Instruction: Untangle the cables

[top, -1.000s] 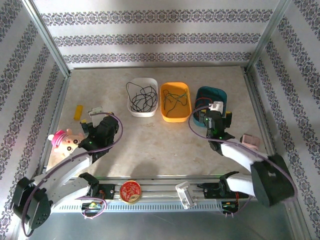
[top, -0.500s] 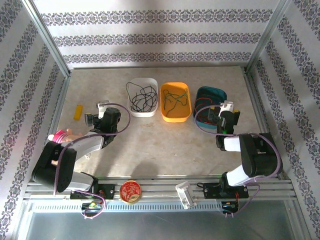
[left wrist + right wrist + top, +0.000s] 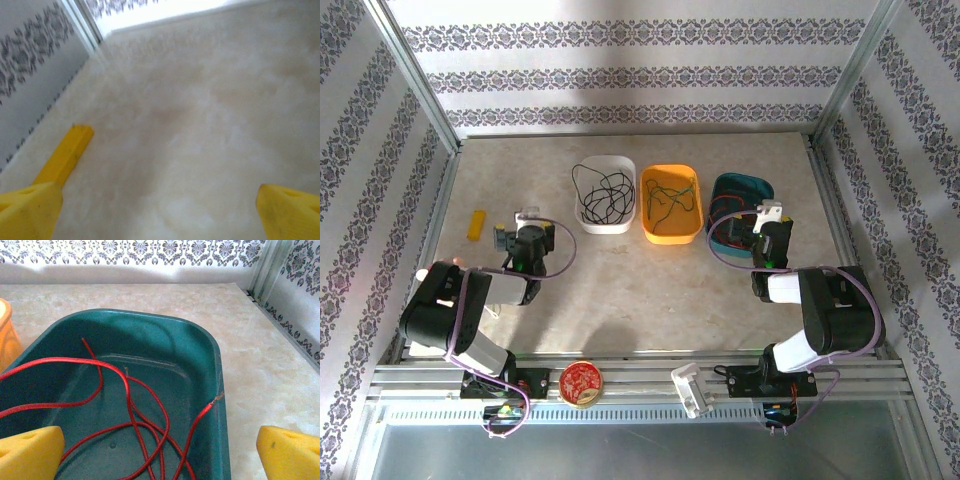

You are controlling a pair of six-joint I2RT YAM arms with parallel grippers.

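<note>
Where the cables lie: in three tubs set in a row toward the back of the tabletop [image 3: 650, 285], one colour to each tub.
Black cable [image 3: 603, 193]: loose loops inside the white tub [image 3: 604, 229], the leftmost of the row.
Green cable [image 3: 672, 200]: a thin tangle in the orange tub [image 3: 670, 238], just beside the white one.
Red cable [image 3: 127, 400]: several crossing loops on the floor of the teal tub [image 3: 150, 330], the rightmost; one frayed end leans on its right wall.
Left tool [image 3: 160, 210]: fingers spread wide with nothing between them, over bare tabletop to the left of the white tub.
Right tool [image 3: 160, 450]: fingers spread wide, gripping nothing, at the near end of the teal tub with the red loops below the gap.
Yellow block [image 3: 65, 152]: lying flat on the tabletop to the left of the left tool, near the side wall.
Red round tin [image 3: 581, 383]: on the front rail between the two arm bases.
</note>
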